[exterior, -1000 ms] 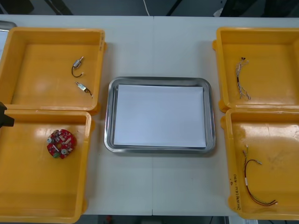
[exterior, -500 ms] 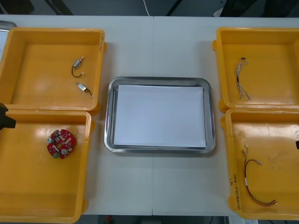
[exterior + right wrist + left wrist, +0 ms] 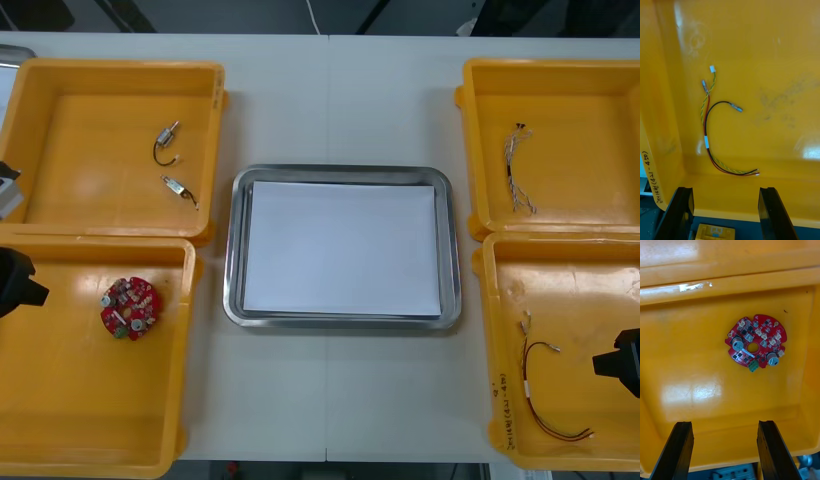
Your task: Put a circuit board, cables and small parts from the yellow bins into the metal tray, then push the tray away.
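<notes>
Both released tools had crept inward, left tool (image 3: 724, 425) nearing the round red circuit board (image 3: 755, 343), right tool (image 3: 725, 191) the red-and-yellow cable (image 3: 706, 141); seemingly the approach step, lowering needed next.

— What carries everything?
— A pale bench (image 3: 330, 100), off-white and matt, running out past both sides of the front view
— One piece?
— Two, it seems. A thin seam (image 3: 328, 110) runs from its far edge to its near edge, about the middle
— And beyond it?
— Past the far edge lies a dark strip of room (image 3: 250, 15) with slanting dark shapes I cannot make out, and a thin white cord (image 3: 311, 14) crossing it
— The floor?
— Under the near edge there is a narrow dark band (image 3: 330, 470), too little to tell
— Light?
— Even, from above; shadows on the bench are faint and soft
</notes>
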`<action>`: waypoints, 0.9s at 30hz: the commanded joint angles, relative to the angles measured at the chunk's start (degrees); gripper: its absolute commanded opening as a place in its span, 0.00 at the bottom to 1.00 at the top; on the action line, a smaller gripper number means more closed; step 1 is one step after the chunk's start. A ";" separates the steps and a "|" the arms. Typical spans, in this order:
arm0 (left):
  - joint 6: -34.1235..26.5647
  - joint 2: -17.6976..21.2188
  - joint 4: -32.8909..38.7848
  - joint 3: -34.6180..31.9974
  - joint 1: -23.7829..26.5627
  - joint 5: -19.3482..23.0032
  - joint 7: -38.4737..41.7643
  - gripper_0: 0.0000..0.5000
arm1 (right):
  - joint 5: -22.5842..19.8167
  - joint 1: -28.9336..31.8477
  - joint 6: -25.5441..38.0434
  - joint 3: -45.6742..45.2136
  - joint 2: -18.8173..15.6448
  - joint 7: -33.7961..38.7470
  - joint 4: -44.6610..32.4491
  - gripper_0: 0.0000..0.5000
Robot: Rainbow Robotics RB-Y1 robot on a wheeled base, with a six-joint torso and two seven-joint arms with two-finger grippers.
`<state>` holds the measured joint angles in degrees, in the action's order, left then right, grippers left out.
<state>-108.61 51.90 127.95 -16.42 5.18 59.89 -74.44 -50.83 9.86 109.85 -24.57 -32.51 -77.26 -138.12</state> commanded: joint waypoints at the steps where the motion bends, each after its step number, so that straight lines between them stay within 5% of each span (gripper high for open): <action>1: 4.10 2.94 2.39 0.60 -4.03 0.84 -10.02 1.00 | 1.52 3.67 0.15 1.36 1.48 2.56 -2.06 1.00; 7: 12.10 3.47 2.75 2.80 -7.55 1.02 -14.50 1.00 | 3.63 5.34 -2.89 4.44 1.66 2.82 -2.06 1.00; 12: 19.31 4.79 3.27 6.49 -9.75 0.14 -15.38 1.00 | 9.96 5.34 -5.35 8.22 2.80 2.91 -2.06 1.00; 27: 27.66 5.14 3.18 15.89 -9.92 -3.99 -17.05 1.00 | 21.56 6.92 -11.50 16.13 7.37 3.61 -1.53 1.00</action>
<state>-82.50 54.81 129.34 -2.49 -3.41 57.16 -87.52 -31.02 14.09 100.76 -11.14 -25.90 -76.13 -138.42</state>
